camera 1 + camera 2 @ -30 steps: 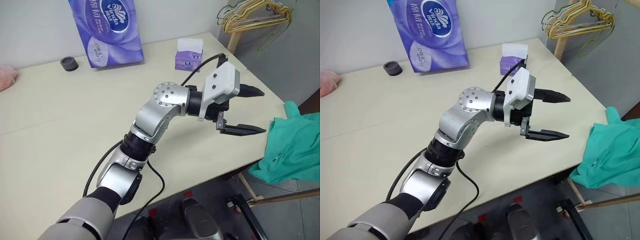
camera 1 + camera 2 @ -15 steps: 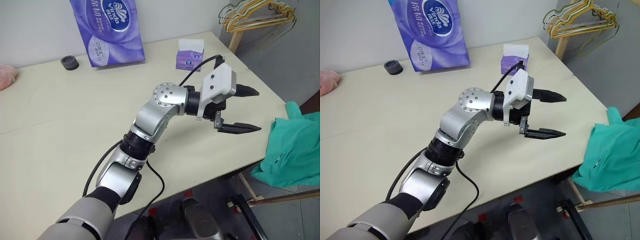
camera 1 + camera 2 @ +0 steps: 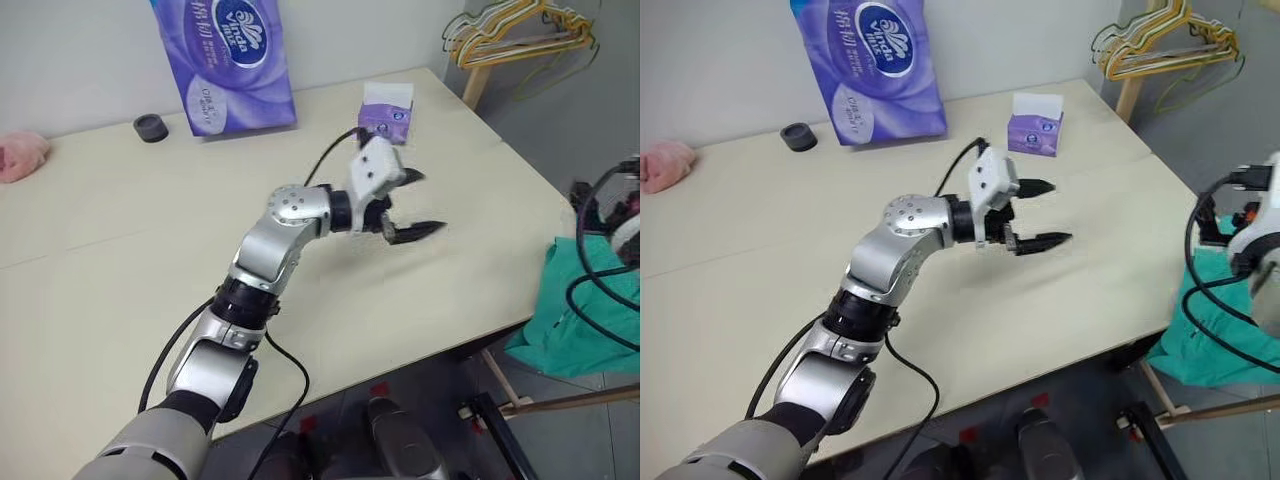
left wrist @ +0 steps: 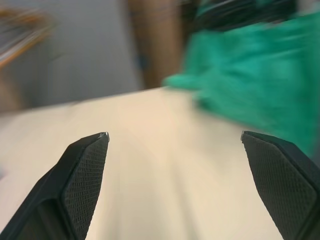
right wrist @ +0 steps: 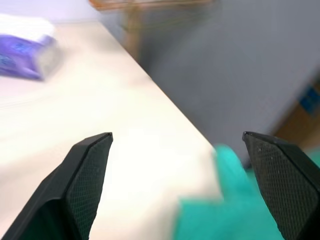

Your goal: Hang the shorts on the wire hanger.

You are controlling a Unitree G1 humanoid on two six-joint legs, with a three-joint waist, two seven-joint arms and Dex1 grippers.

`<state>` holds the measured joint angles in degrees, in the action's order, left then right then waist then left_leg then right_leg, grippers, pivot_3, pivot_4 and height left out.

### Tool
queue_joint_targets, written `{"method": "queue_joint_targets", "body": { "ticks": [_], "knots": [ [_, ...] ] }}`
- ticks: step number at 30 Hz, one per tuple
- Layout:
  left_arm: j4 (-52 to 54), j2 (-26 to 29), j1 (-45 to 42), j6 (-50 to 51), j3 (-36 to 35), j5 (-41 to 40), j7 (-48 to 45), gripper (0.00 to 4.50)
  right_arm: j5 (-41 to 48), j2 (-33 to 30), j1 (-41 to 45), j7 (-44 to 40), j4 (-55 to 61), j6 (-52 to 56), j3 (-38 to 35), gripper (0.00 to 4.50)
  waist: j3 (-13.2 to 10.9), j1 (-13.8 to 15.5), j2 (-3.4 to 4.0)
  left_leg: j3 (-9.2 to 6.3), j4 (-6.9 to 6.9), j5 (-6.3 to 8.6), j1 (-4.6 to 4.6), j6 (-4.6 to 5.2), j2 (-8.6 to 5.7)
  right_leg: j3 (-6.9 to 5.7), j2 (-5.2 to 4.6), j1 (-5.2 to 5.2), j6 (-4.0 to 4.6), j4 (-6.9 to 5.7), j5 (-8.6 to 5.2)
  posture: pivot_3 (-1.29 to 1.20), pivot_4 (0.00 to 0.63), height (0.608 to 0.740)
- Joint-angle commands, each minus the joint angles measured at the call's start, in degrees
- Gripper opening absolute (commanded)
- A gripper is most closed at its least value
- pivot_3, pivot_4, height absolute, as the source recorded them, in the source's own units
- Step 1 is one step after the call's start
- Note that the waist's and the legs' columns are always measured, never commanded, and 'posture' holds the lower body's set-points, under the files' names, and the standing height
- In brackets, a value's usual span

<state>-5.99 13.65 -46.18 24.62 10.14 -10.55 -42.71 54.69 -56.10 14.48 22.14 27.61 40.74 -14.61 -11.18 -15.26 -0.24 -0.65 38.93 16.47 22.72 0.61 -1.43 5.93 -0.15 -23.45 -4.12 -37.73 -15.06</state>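
Note:
The teal-green shorts [image 3: 552, 332] hang in a heap past the table's right front corner, partly behind black cables. My left gripper [image 3: 430, 201] hovers open over the middle of the table [image 3: 120, 260], pointing right toward the shorts, with nothing between its fingers. In the left wrist view the shorts [image 4: 250, 75] lie beyond the table edge, ahead of the gripper [image 4: 175, 134]. My right arm [image 3: 1262, 232] comes in at the right edge, above the shorts. Its gripper [image 5: 177, 135] stands open and empty, with the shorts [image 5: 215, 212] below it. The wire hanger is among those at the back right.
A bunch of hangers [image 3: 515, 28] hangs on a wooden post at the back right. A big purple tissue pack [image 3: 235, 60], a small purple tissue box [image 3: 386, 104], a black cap [image 3: 150, 127] and a pink cloth [image 3: 22, 156] sit along the table's far side.
The left gripper has drawn back from the table's right edge toward its middle and sunk a little. The right arm has come into view at the right, over the shorts. The camera shifted slightly.

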Motion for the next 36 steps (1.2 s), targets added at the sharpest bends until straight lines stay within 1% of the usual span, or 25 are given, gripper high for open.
{"method": "queue_joint_targets", "body": {
  "ticks": [1, 4, 5, 7, 9, 12, 14, 15, 17, 20, 24, 29, 36],
  "knots": [
    [2.8, 0.2, 4.1, 1.4, -5.6, 3.5, 12.1, 4.50, -14.6, 5.1, 2.4, -12.7, -5.0, -12.5, 9.1, 4.43, 0.0, 1.4, -0.03, -0.05, 0.04, -0.03, 0.01, -0.03, 0.00, -0.03, -0.02, -0.03, 0.04, -0.13, 0.03, -0.18, 0.120, 0.740],
    [3.6, -1.2, 8.5, 2.1, -10.3, 6.1, 22.9, 4.50, -17.4, 11.9, 5.0, -22.9, -10.2, -16.3, 13.8, 4.43, 0.0, 3.6, -0.06, -0.16, 0.10, -0.12, 0.01, -0.16, -0.01, -0.14, -0.02, -0.04, 0.15, -0.27, 0.20, -0.14, 0.112, 0.740],
    [4.0, -0.8, 11.1, 0.3, -10.6, 8.4, 26.0, 4.50, -19.4, 14.4, 6.4, -25.3, -12.4, -17.8, 16.0, 4.43, 0.1, 4.2, -0.13, -0.20, 0.12, -0.15, 0.01, -0.17, -0.01, -0.20, -0.04, -0.05, 0.41, -0.32, 0.38, -0.11, 0.106, 0.740],
    [4.7, -0.1, 16.0, -2.9, -11.1, 11.4, 30.1, 4.50, -23.7, 19.0, 9.2, -29.1, -17.0, -20.7, 19.6, 4.43, 0.5, 5.2, -0.22, -0.26, 0.11, -0.16, 0.01, -0.20, 0.04, -0.28, -0.18, -0.05, 0.59, -0.30, 0.56, -0.09, 0.100, 0.740],
    [4.8, -0.7, 19.9, -3.8, -13.3, 12.0, 34.0, 4.50, -28.1, 23.5, 11.7, -31.5, -21.8, -23.3, 22.4, 4.43, 0.8, 6.2, -0.34, -0.27, 0.08, -0.18, 0.00, -0.24, 0.04, -0.32, -0.24, -0.12, 0.63, -0.32, 0.58, -0.06, 0.092, 0.740],
    [5.7, -1.1, 23.9, -5.5, -16.0, 11.6, 37.2, 4.50, -32.1, 30.2, 14.6, -33.6, -27.7, -25.8, 24.3, 4.43, 1.1, 8.0, -0.67, -0.31, 0.08, -0.29, 0.16, -0.42, 0.04, -0.43, -0.35, -0.34, 0.76, -0.40, 0.67, -0.04, 0.085, 0.740],
    [5.8, -2.0, 24.9, -5.9, -17.8, 10.3, 38.7, 4.50, -34.0, 33.5, 15.2, -34.7, -30.5, -27.1, 24.6, 4.43, 1.7, 10.3, -0.96, -0.35, 0.08, -0.35, 0.31, -0.52, 0.04, -0.51, -0.37, -0.56, 0.88, -0.47, 0.75, -0.01, 0.075, 0.740],
    [5.8, -2.3, 25.2, -6.1, -18.3, 10.5, 39.7, 4.50, -35.0, 34.9, 15.1, -35.3, -31.7, -27.8, 24.9, 4.43, 2.0, 11.1, -1.05, -0.38, 0.08, -0.47, 0.34, -0.72, 0.04, -0.57, -0.40, -0.61, 0.90, -0.49, 0.76, 0.01, 0.068, 0.740],
    [5.3, -2.6, 25.6, -7.1, -18.9, 11.3, 41.7, 4.50, -36.8, 37.6, 14.5, -35.9, -33.2, -29.0, 25.2, 4.43, 2.7, 12.9, -1.20, -0.46, 0.07, -0.51, 0.36, -0.78, 0.04, -0.61, -0.42, -0.60, 0.93, -0.47, 0.78, 0.03, 0.063, 0.740],
    [4.7, -2.7, 25.7, -7.5, -19.2, 10.8, 42.2, 4.50, -39.1, 39.9, 13.7, -36.2, -34.3, -30.0, 24.6, 4.43, 3.5, 14.3, -1.50, -0.45, 0.07, -0.49, 0.34, -0.74, 0.01, -0.72, -0.44, -0.57, 0.98, -0.46, 0.81, 0.05, 0.056, 0.740],
    [4.5, -2.6, 26.2, -8.1, -18.6, 9.5, 40.2, 4.50, -40.8, 41.8, 11.4, -35.4, -33.2, -29.9, 23.0, 4.43, 4.6, 15.4, -1.62, -0.46, 0.06, -0.52, 0.31, -0.68, 0.01, -0.77, -0.43, -0.55, 1.08, -0.46, 0.88, 0.06, 0.044, 0.740],
    [4.7, -3.8, 26.8, -8.0, -18.7, 8.0, 39.6, 4.50, -42.1, 42.7, 9.5, -35.6, -31.8, -29.3, 21.7, 4.43, 5.1, 15.4, -1.61, -0.47, 0.05, -0.70, 0.21, -0.67, 0.02, -0.79, -0.36, -0.48, 1.33, -0.52, 1.04, 0.07, 0.040, 0.740],
    [5.3, -3.9, 27.8, -9.1, -18.8, 7.4, 39.1, 4.50, -43.9, 44.1, 9.3, -36.1, -31.8, -28.7, 21.0, 4.43, 5.6, 15.3, -1.62, -0.47, 0.04, -0.72, 0.09, -0.68, 0.07, -0.75, -0.25, -0.49, 1.34, -0.80, 1.01, 0.08, 0.041, 0.740]
  ]
}}
